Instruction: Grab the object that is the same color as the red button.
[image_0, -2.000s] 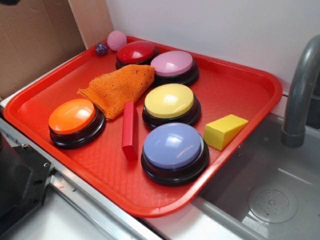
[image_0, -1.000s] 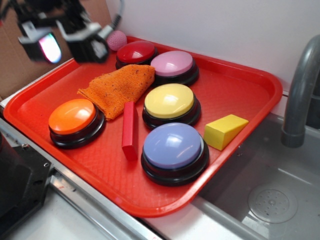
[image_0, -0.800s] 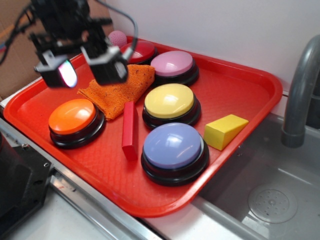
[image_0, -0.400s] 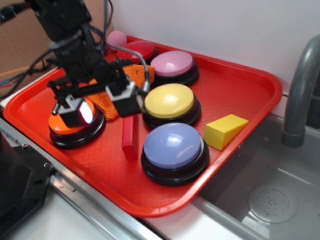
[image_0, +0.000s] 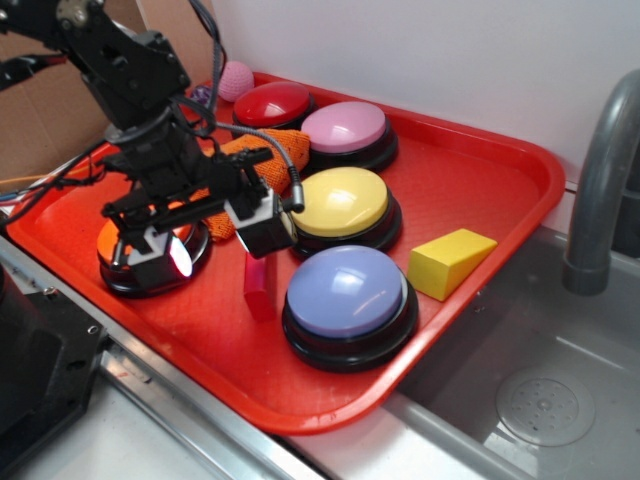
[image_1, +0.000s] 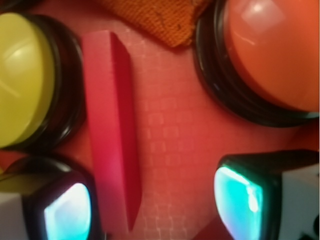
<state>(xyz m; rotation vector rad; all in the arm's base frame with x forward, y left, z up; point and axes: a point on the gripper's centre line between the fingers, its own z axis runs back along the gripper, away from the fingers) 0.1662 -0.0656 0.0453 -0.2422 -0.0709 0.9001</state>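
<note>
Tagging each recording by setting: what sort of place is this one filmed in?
Probably a toy kitchen or mock sink counter set up for robot tests: a grey faucet over a sink basin with a drain, a cardboard backdrop, and a red tray of dome buttons.

Five dome buttons are sitting on one red tray (image_0: 500, 160): one red button (image_0: 271, 103) at 11 o'clock, one pink button (image_0: 344, 127) at 12 o'clock, one yellow button (image_0: 341, 201) at centre, one lavender button (image_0: 345, 290) at 6 o'clock, one orange button (image_0: 120, 240) at 9 o'clock. Also lying there: one red block (image_0: 258, 288), one yellow wedge (image_0: 450, 262), one orange cloth (image_0: 250, 160), one pink ball (image_0: 237, 79).
</note>
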